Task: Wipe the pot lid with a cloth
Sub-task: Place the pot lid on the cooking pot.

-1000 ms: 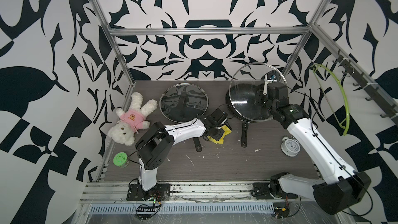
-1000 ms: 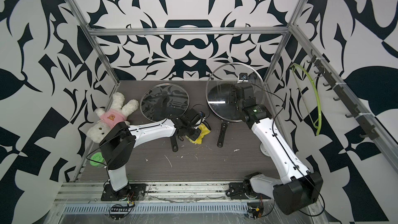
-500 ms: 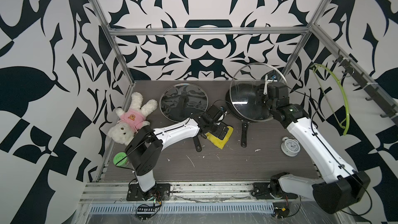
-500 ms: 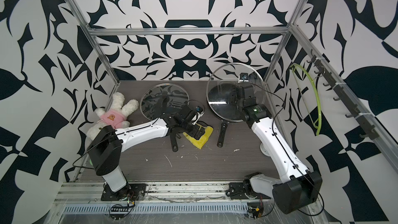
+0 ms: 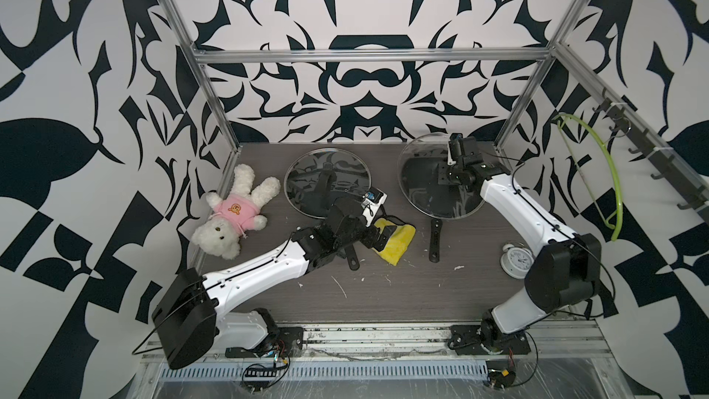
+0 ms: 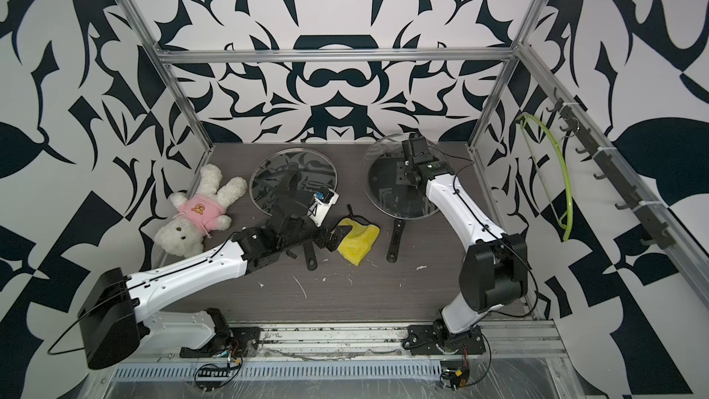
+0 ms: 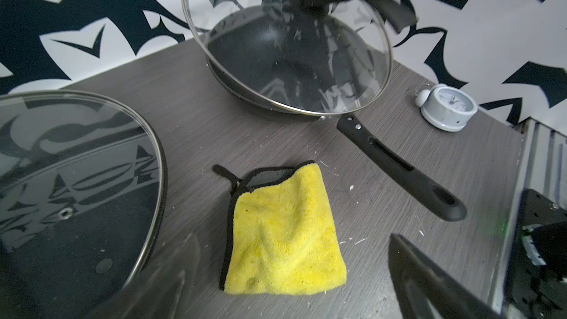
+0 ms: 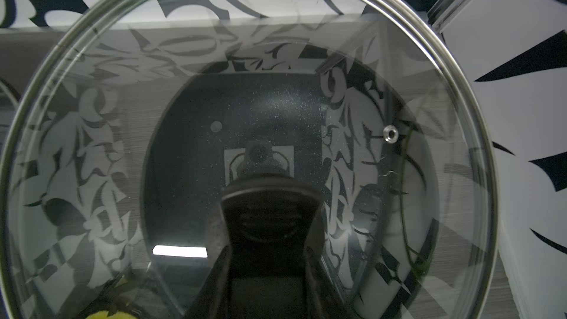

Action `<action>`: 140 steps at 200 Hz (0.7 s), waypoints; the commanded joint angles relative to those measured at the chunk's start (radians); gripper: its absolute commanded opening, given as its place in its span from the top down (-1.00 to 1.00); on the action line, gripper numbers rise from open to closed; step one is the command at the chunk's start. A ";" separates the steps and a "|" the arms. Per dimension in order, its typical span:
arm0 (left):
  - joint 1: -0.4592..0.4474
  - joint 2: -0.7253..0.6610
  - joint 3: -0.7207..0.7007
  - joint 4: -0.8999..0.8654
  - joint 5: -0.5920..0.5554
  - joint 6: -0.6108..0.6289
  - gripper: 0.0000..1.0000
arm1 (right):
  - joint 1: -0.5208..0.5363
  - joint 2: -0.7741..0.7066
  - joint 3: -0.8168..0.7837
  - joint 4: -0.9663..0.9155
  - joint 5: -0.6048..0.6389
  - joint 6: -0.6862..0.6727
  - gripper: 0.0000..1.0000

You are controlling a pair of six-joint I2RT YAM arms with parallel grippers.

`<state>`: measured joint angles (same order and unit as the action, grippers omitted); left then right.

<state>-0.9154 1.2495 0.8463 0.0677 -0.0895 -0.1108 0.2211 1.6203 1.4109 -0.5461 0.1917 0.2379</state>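
The yellow cloth (image 5: 399, 245) (image 6: 360, 243) (image 7: 282, 234) lies loose on the table, partly folded, its black loop pointing to the back. My left gripper (image 5: 383, 237) (image 6: 337, 237) (image 7: 291, 283) is open at the cloth's left edge, its fingers (image 7: 171, 271) wide apart on either side of it and holding nothing. The glass pot lid (image 5: 422, 190) (image 6: 383, 193) (image 7: 294, 56) (image 8: 122, 148) is held tilted over a black pan. My right gripper (image 5: 449, 176) (image 6: 406, 176) (image 8: 270, 240) is shut on the lid's black handle.
The pan's handle (image 5: 434, 239) (image 7: 399, 167) points to the front, right of the cloth. A second glass lid (image 5: 328, 182) (image 7: 61, 164) rests on another pan at the back left. A teddy bear (image 5: 234, 216) lies far left, an alarm clock (image 5: 516, 259) far right.
My left gripper has opened and let go of the cloth, which now lies on the table. The left arm has drawn back a little. The right arm has brought the lid lower.
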 commanded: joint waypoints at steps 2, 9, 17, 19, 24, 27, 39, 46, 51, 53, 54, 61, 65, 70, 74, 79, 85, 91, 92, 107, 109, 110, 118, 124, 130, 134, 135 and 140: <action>0.002 -0.075 -0.051 0.095 -0.001 0.029 -0.98 | -0.036 0.007 0.147 0.074 0.011 0.011 1.00; 0.003 -0.092 -0.065 0.099 0.002 0.032 -0.98 | -0.044 0.038 0.172 0.058 0.011 0.005 1.00; 0.003 -0.108 -0.076 0.098 0.000 0.037 -0.98 | -0.051 0.069 0.201 0.036 -0.020 -0.001 1.00; 0.003 -0.111 -0.079 0.097 -0.001 0.037 -0.98 | -0.053 0.076 0.208 0.031 -0.026 -0.002 1.00; 0.003 -0.121 -0.086 0.099 -0.004 0.037 -0.98 | -0.056 0.094 0.225 0.018 -0.029 -0.006 1.00; 0.002 -0.126 -0.091 0.099 -0.004 0.037 -0.98 | -0.058 0.105 0.233 0.012 -0.029 -0.008 1.00; 0.003 -0.145 -0.104 0.102 -0.005 0.040 -0.98 | -0.063 0.144 0.270 -0.013 -0.036 -0.016 1.00; 0.003 -0.155 -0.111 0.102 -0.011 0.040 -0.98 | -0.065 0.166 0.286 -0.023 -0.039 -0.020 1.00; 0.003 -0.160 -0.115 0.104 -0.016 0.042 -0.98 | -0.066 0.181 0.298 -0.031 -0.041 -0.023 1.00; 0.003 -0.161 -0.116 0.104 -0.015 0.042 -0.98 | -0.065 0.185 0.302 -0.034 -0.042 -0.023 1.00; 0.003 -0.162 -0.116 0.103 -0.015 0.042 -0.98 | -0.066 0.188 0.304 -0.036 -0.043 -0.023 1.00; 0.003 -0.168 -0.120 0.101 -0.023 0.042 -0.98 | -0.067 0.207 0.320 -0.048 -0.044 -0.026 1.00; 0.003 -0.171 -0.121 0.100 -0.027 0.041 -0.98 | -0.068 0.218 0.328 -0.056 -0.044 -0.026 1.00; 0.004 -0.174 -0.121 0.097 -0.033 0.041 -0.98 | -0.067 0.229 0.336 -0.064 -0.044 -0.029 1.00; 0.004 -0.176 -0.122 0.095 -0.036 0.041 -0.98 | -0.067 0.237 0.341 -0.070 -0.044 -0.032 1.00; 0.003 -0.178 -0.122 0.093 -0.040 0.039 -0.98 | -0.067 0.245 0.347 -0.076 -0.044 -0.033 1.00; 0.003 -0.181 -0.122 0.090 -0.041 0.036 -0.98 | -0.066 0.252 0.349 -0.082 -0.044 -0.034 1.00; 0.004 -0.183 -0.122 0.088 -0.041 0.034 -0.98 | -0.066 0.256 0.349 -0.081 -0.044 -0.036 1.00; 0.005 -0.184 -0.122 0.088 -0.040 0.033 -0.98 | -0.067 0.257 0.348 -0.081 -0.044 -0.037 1.00; 0.006 -0.189 -0.123 0.087 -0.044 0.030 -0.98 | -0.066 0.263 0.347 -0.084 -0.044 -0.048 1.00; 0.008 -0.190 -0.124 0.086 -0.044 0.030 -0.98 | -0.067 0.264 0.345 -0.085 -0.044 -0.048 1.00; 0.008 -0.190 -0.123 0.085 -0.045 0.030 -0.98 | -0.067 0.265 0.345 -0.084 -0.044 -0.049 1.00; 0.010 -0.190 -0.123 0.082 -0.046 0.030 -0.98 | -0.067 0.265 0.343 -0.086 -0.044 -0.054 1.00; 0.013 -0.190 -0.124 0.078 -0.049 0.030 -0.99 | -0.067 0.265 0.340 -0.086 -0.044 -0.058 1.00; 0.016 -0.192 -0.123 0.075 -0.053 0.030 -0.98 | -0.067 0.264 0.335 -0.082 -0.043 -0.061 1.00; 0.018 -0.194 -0.123 0.070 -0.055 0.030 -0.98 | -0.068 0.263 0.333 -0.081 -0.042 -0.064 1.00; 0.018 -0.194 -0.124 0.069 -0.056 0.030 -0.98 | -0.068 0.264 0.332 -0.082 -0.041 -0.064 1.00; 0.020 -0.196 -0.123 0.065 -0.058 0.030 -0.98 | -0.067 0.264 0.332 -0.086 -0.040 -0.066 1.00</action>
<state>-0.9081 1.0744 0.7296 0.1444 -0.1257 -0.0803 0.1501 1.9396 1.6875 -0.6933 0.1349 0.2012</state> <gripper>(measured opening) 0.991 0.325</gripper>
